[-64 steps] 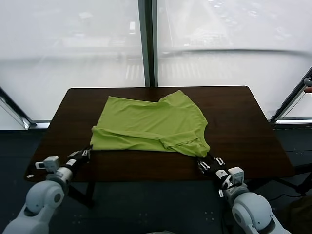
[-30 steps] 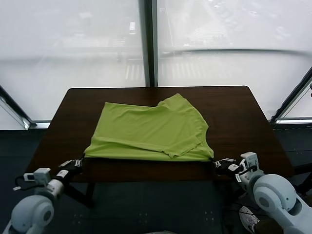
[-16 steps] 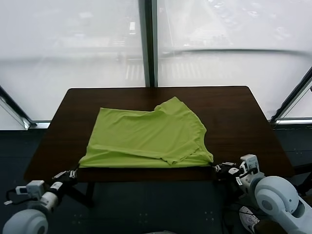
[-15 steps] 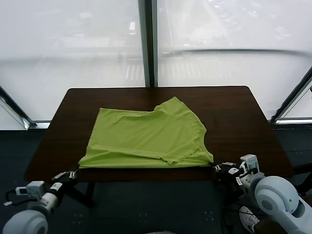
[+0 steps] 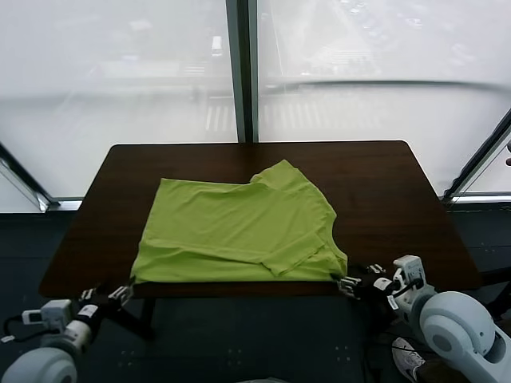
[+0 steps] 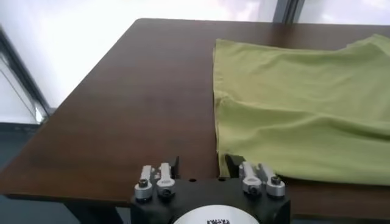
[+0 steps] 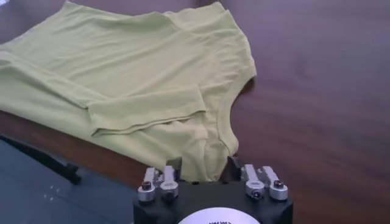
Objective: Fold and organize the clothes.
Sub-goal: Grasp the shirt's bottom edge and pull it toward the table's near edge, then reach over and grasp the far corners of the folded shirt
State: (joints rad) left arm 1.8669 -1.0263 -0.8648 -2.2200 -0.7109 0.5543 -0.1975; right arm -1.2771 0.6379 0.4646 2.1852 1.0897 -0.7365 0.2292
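The lime-green T-shirt point(image 5: 239, 231) lies folded on the dark brown table point(image 5: 383, 191), its near hem along the front edge. My left gripper point(image 5: 112, 294) is just off the table's front left, a little short of the shirt's near left corner. In the left wrist view point(image 6: 202, 167) its jaws stand open, and the shirt's point(image 6: 304, 109) edge ends close to one finger. My right gripper point(image 5: 345, 284) is at the near right corner. In the right wrist view point(image 7: 202, 167) its jaws stand open with the shirt's point(image 7: 134, 85) bunched corner between them.
Bare table shows to the left point(image 6: 134, 109) and right point(image 7: 317, 91) of the shirt and behind it. Large windows with a dark centre post point(image 5: 242, 72) rise behind the table. The floor lies below the front edge.
The shirt has been drawn toward the front edge and lies flatter. My left gripper has backed off from the near left corner. My right gripper has shifted slightly left at the near right corner.
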